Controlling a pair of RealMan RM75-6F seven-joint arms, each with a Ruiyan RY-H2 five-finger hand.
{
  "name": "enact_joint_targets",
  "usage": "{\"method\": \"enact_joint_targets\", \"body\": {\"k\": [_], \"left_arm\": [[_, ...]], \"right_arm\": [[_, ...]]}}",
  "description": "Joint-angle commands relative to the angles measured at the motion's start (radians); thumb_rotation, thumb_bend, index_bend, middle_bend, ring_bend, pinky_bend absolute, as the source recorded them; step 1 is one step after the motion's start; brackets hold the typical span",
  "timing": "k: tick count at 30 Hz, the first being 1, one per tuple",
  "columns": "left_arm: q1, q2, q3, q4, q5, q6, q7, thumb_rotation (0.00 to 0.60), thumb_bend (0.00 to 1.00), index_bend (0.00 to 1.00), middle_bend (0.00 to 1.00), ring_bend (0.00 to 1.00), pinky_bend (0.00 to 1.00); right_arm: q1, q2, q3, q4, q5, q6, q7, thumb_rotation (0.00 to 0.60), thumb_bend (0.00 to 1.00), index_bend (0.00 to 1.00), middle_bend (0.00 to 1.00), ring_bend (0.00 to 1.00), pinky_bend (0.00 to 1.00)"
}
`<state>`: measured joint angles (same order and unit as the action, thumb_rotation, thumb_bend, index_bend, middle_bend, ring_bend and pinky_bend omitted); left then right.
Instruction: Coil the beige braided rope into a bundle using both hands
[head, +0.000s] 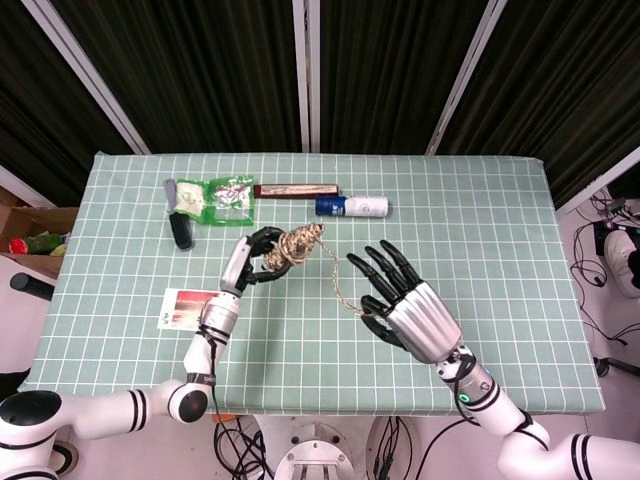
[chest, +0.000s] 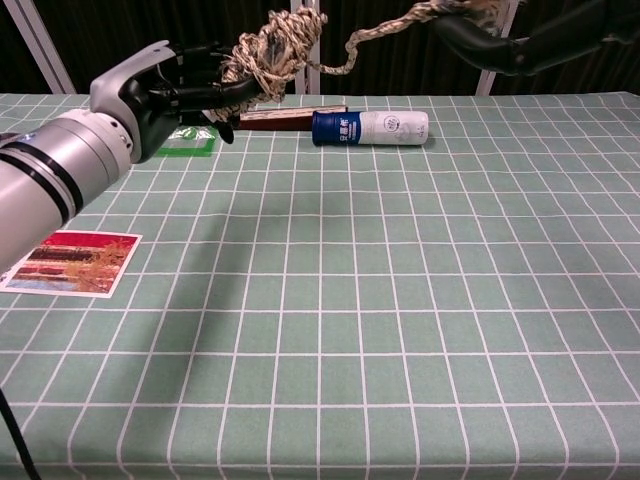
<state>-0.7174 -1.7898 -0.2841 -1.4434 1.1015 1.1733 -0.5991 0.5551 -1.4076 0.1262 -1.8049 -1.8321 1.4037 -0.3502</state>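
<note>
My left hand (head: 250, 262) (chest: 160, 95) holds a wound bundle of the beige braided rope (head: 295, 245) (chest: 275, 48) raised above the table. A short loose tail runs from the bundle to my right hand (head: 400, 305), which pinches the rope's end (head: 366, 311) between thumb and a finger while its other fingers (chest: 500, 50) spread. In the chest view the tail (chest: 385, 28) sags slightly between the two hands, near the top of the frame.
A green-checked tablecloth (head: 500, 250) covers the table. Along the far side lie a green snack packet (head: 225, 195), a brown flat stick (head: 296, 189), a blue-and-white bottle (head: 352, 206) (chest: 370, 128) and a dark brush (head: 181, 230). A picture card (head: 186, 306) (chest: 70, 262) lies near the left front.
</note>
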Motion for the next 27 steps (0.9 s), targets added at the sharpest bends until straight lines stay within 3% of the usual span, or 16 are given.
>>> {"method": "enact_joint_targets", "body": {"k": [1, 7, 12, 20, 27], "left_arm": [[-0.002, -0.040, 0.015, 0.006, 0.034, 0.041, 0.145, 0.600, 0.45, 0.78, 0.77, 0.63, 0.63], [-0.007, -0.056, 0.054, 0.023, 0.148, 0.066, 0.232, 0.600, 0.45, 0.78, 0.77, 0.63, 0.63], [-0.010, -0.064, 0.077, 0.046, 0.255, 0.085, 0.201, 0.600, 0.45, 0.78, 0.78, 0.63, 0.63], [-0.013, -0.055, 0.101, 0.096, 0.389, 0.109, -0.001, 0.600, 0.45, 0.78, 0.78, 0.63, 0.63], [-0.019, -0.022, 0.149, 0.138, 0.502, 0.141, -0.224, 0.600, 0.45, 0.78, 0.78, 0.63, 0.63]], "right_arm": [[0.063, -0.024, 0.050, -0.039, 0.027, -0.095, -0.060, 0.600, 0.53, 0.97, 0.10, 0.00, 0.00], [0.177, -0.070, 0.161, -0.070, 0.154, -0.253, -0.134, 0.600, 0.53, 0.97, 0.10, 0.00, 0.00], [0.280, -0.116, 0.248, -0.066, 0.318, -0.383, -0.195, 0.600, 0.53, 0.97, 0.10, 0.00, 0.00], [0.388, -0.179, 0.318, -0.014, 0.513, -0.449, -0.238, 0.600, 0.53, 0.97, 0.10, 0.00, 0.00], [0.395, -0.205, 0.339, 0.049, 0.546, -0.379, -0.148, 0.600, 0.54, 0.98, 0.11, 0.00, 0.00]]}}
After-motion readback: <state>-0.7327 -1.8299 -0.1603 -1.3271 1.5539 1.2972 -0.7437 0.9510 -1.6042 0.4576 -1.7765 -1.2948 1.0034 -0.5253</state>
